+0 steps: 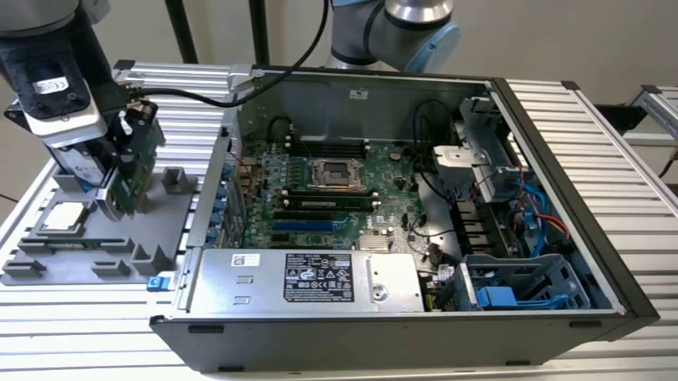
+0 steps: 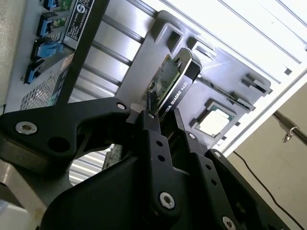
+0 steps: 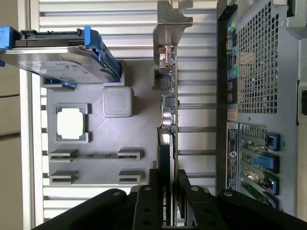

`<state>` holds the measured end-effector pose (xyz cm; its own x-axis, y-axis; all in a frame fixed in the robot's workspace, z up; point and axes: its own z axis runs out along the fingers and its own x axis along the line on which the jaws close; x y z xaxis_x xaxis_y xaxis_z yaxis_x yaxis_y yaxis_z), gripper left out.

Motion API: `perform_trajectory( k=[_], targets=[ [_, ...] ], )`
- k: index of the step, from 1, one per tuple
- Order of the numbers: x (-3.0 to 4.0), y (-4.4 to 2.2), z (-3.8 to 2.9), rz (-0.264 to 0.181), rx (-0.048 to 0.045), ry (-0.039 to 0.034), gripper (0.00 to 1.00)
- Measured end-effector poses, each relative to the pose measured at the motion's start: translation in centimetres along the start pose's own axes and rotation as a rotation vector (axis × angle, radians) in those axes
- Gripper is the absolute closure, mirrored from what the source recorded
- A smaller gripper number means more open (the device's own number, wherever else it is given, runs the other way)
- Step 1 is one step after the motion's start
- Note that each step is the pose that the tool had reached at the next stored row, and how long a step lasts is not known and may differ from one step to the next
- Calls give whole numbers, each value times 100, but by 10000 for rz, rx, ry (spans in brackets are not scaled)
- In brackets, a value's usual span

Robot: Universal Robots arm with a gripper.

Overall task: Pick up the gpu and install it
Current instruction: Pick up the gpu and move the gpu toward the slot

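Exterior view: gripper at ten o'clock of the frame, over the flat grey moulded tray; jaws closed on the gpu, a thin green circuit card with black cooler shroud and silver end bracket; card held upright on edge; could not tell whether its lower edge touched the tray. Small square silver processor chip sat in a tray recess at about eight o'clock from the card. Open black computer case lay at three o'clock of the tray, green motherboard exposed. First wrist view: gripper clamped the gpu seen edge-on; silver hard drive with blue clips stood on the tray. Second wrist view: black fingers pinched the card's shroud side and board side.
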<state>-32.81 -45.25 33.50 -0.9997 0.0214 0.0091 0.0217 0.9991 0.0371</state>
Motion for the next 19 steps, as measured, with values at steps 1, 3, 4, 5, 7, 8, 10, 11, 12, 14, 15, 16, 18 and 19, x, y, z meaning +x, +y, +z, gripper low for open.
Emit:
perform_trajectory(
  k=[1, 3, 4, 5, 7, 8, 10, 11, 12, 14, 15, 16, 18, 19],
  targets=[
    [0, 0, -3, 1, 0, 0, 100],
    [-1, 0, -9, 0, 0, 0, 100],
    [-1, 0, -12, 1, 0, 0, 100],
    [-1, 0, -14, 2, -1, -1, 100],
    [-1, 0, -19, 3, 0, -1, 100],
    [-1, 0, -21, 4, 0, 0, 100],
    [0, 1, -26, 7, 0, 0, 100],
    [0, 1, -28, 8, 0, 0, 100],
    [0, 1, -30, 8, 0, 0, 100],
    [0, 1, -35, 9, 0, -1, 100],
    [0, 1, -37, 10, 0, -1, 100],
    [0, 1, -39, 10, -1, -1, 100],
    [0, 1, -43, 9, 0, -1, 100],
    [0, 1, -45, 10, 0, 0, 100]
  ],
)
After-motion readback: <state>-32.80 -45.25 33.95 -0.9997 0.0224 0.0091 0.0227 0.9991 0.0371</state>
